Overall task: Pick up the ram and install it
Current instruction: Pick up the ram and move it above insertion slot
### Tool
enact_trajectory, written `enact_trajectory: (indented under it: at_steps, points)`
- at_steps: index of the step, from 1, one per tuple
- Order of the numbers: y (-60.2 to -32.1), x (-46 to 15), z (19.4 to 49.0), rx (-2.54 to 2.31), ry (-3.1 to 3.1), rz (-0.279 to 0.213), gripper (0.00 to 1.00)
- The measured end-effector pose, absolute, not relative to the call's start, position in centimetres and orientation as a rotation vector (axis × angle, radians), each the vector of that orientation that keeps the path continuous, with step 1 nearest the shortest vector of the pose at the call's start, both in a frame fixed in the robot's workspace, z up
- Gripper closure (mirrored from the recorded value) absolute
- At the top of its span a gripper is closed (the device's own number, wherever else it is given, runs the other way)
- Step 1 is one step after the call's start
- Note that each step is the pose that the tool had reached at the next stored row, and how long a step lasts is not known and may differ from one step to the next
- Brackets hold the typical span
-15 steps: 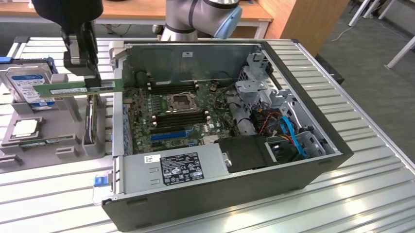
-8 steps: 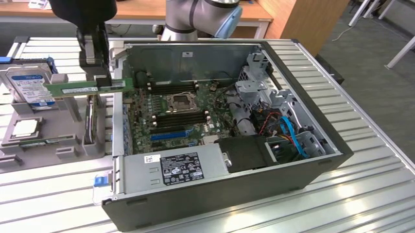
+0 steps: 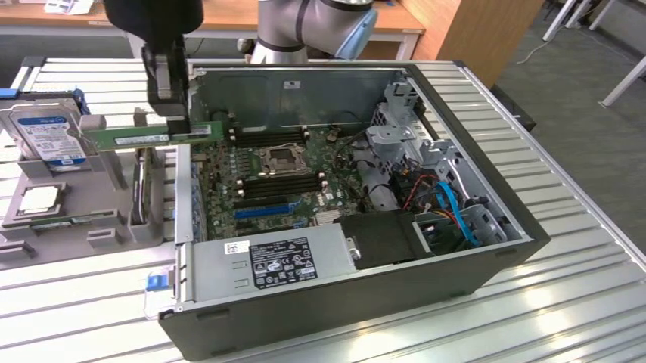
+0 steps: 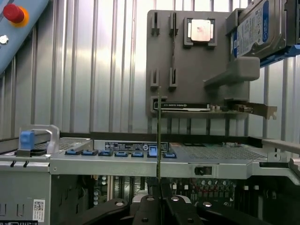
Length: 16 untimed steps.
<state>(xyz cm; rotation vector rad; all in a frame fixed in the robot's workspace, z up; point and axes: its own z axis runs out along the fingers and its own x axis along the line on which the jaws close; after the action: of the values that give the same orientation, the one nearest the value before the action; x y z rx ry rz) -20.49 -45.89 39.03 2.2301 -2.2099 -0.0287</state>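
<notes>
The ram [image 3: 141, 138] is a long green stick with a white label, held level in the air above the seam between the grey parts holder [image 3: 111, 219] and the open computer case [image 3: 485, 249]. My gripper [image 3: 180, 125] is shut on it near its middle, a little toward the case. In the wrist view the ram [image 4: 159, 136] appears edge-on as a thin line rising from between my gripper's [image 4: 159, 199] closed fingers, over the case's side wall. The motherboard [image 3: 272, 162] lies inside the case, with black memory slots [image 3: 268, 136] beside its processor socket.
The holder carries a silver hard drive [image 3: 45, 132], a square processor chip [image 3: 38, 199] and a flat green board [image 3: 60, 221]. A power supply [image 3: 272, 261] fills the case's near corner, with drive cages and blue cables at the exterior view's right. A red stop button [image 4: 13, 13] sits on the slatted table.
</notes>
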Motion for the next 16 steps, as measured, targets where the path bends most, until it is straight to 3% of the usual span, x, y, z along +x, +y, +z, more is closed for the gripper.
enact_trajectory:
  at_steps: [16]
  points:
    - [-45.9,-16.9,39.0,2.230,-2.210,-0.029,0.88]
